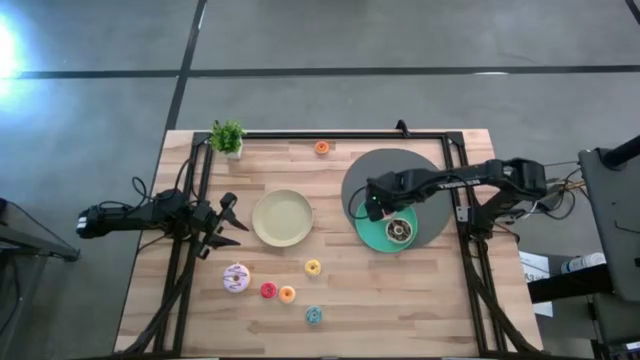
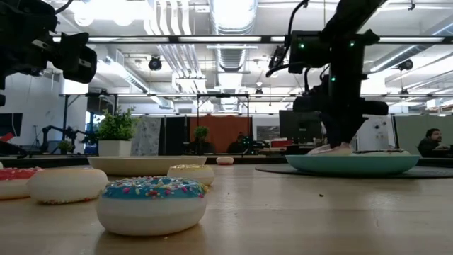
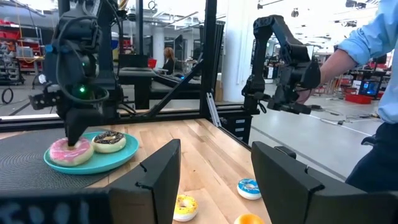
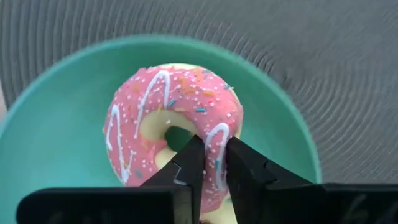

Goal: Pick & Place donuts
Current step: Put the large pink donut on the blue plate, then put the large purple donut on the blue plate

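1. Release is the step in hand, by the look of it: the right gripper [image 4: 211, 163] stands over the teal plate [image 1: 372, 232], its fingers pinching one side of the pink donut [image 4: 173, 127], one tip down in the hole and one outside the frosted edge. The donut sits tilted in the plate.
2. To do it well, the fingers should part fully and then lift straight up, so the inner tip does not catch the ring and drag it off the plate or against the chocolate donut [image 1: 399, 230] lying just beside it.
3. The pink donut has pink frosting with white drizzle and coloured sprinkles over a pale base.
4. The left gripper [image 1: 228, 226] waits at the left of the surface [image 1: 400, 300], fingers spread and empty, near the cream plate [image 1: 281, 218].
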`<action>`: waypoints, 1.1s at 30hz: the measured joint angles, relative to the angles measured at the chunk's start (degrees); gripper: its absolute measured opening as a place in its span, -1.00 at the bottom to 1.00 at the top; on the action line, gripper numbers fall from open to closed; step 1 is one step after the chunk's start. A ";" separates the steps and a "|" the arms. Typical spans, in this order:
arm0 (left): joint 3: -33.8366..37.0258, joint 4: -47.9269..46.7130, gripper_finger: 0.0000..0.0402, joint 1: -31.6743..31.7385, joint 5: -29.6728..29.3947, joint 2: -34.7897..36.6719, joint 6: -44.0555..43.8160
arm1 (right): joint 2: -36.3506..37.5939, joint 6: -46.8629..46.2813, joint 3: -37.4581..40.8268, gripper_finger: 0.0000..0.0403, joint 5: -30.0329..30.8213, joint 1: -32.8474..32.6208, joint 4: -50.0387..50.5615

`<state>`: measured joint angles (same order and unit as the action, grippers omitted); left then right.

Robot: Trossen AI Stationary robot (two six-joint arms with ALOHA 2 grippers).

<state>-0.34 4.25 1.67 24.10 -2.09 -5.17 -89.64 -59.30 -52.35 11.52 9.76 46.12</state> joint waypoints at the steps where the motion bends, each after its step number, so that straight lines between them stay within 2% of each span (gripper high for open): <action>1: 0.00 0.00 -0.14 0.00 0.02 0.00 0.00 | 0.07 0.04 -0.10 -0.69 0.53 -0.02 0.15; 6: 0.00 0.00 -0.14 -0.02 0.02 0.00 0.02 | 1.41 1.97 -1.22 -0.41 1.26 -0.15 1.10; 11: 0.00 0.00 -0.14 0.00 0.00 0.00 0.02 | 2.14 3.77 -3.18 -0.10 2.16 -0.13 8.27; 17: 0.00 0.00 -0.14 0.00 0.00 0.00 0.00 | 2.62 9.91 -5.96 0.12 3.58 -2.19 11.50; 20: 0.00 0.00 -0.14 -0.02 0.00 0.00 0.02 | 3.01 17.64 -9.53 0.17 4.98 -6.99 9.26; 24: 0.00 0.00 -0.14 -0.02 0.02 0.00 0.01 | 0.99 34.84 -15.13 0.17 0.83 -17.15 0.31; 26: 0.00 0.00 -0.14 -0.01 0.02 0.00 0.01 | -1.88 39.98 -17.98 0.15 0.50 -22.02 -1.22; 28: 0.00 0.00 -0.14 -0.02 0.00 0.00 0.02 | -5.31 38.76 -20.98 0.13 0.45 -25.00 -1.37; 31: 0.00 0.00 -0.14 -0.01 0.01 0.00 0.02 | -9.92 31.64 -25.55 0.10 0.40 -26.53 -1.35; 33: 0.00 0.00 -0.14 -0.01 0.00 0.00 0.00 | -12.20 30.91 -28.38 0.08 1.71 -27.52 -1.27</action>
<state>-0.34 4.25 1.67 24.10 -2.09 -5.16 -101.84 -28.39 -80.73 13.22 -17.76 44.85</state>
